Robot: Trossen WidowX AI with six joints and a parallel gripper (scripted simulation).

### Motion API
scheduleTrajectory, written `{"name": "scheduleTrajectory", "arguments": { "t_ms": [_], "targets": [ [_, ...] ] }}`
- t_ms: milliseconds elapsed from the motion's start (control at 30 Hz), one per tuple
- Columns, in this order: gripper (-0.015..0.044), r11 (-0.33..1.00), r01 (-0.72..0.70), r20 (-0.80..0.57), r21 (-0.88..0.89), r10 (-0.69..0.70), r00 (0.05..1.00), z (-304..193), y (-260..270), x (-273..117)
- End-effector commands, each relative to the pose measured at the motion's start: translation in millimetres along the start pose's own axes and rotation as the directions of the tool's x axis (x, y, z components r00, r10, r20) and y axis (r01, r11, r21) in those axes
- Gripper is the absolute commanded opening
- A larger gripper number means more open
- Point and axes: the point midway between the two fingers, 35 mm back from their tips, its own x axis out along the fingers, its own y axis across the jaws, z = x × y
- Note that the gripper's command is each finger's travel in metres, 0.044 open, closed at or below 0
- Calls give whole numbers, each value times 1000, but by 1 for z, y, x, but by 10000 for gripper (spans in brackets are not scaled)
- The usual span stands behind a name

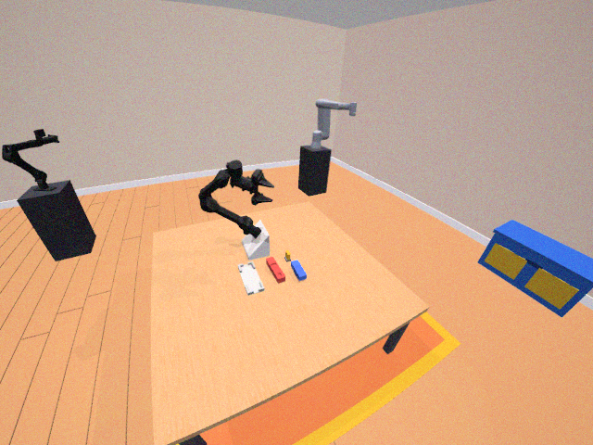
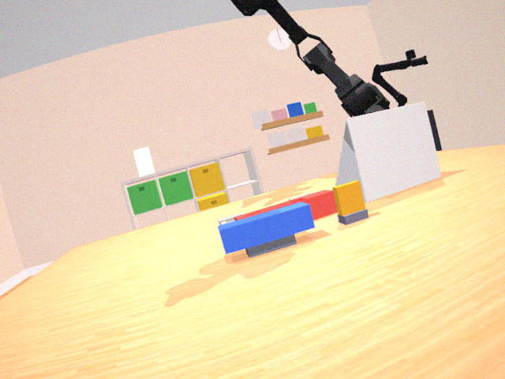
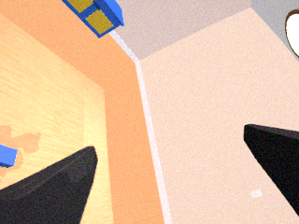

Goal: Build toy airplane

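The claw (image 1: 272, 193) (image 3: 170, 144) hangs above the table (image 1: 230, 330) (image 2: 326, 309) (image 3: 51, 93), spread wide (nothing between its fingers), touching nothing.
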Motion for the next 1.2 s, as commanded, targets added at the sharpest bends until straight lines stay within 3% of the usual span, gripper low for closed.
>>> {"name": "scheduleTrajectory", "arguments": {
  "t_ms": [0,300,600,900,1167],
  "targets": [
    [440,915,-183,-98,360,232,968,-18,53,50],
    [440,631,-192,-189,751,484,854,-41,122,93],
    [440,315,34,-254,949,692,675,-61,195,115],
    [440,106,397,-294,912,844,448,-78,266,119],
    [440,63,701,-311,710,922,232,-89,324,109]
  ]
}}
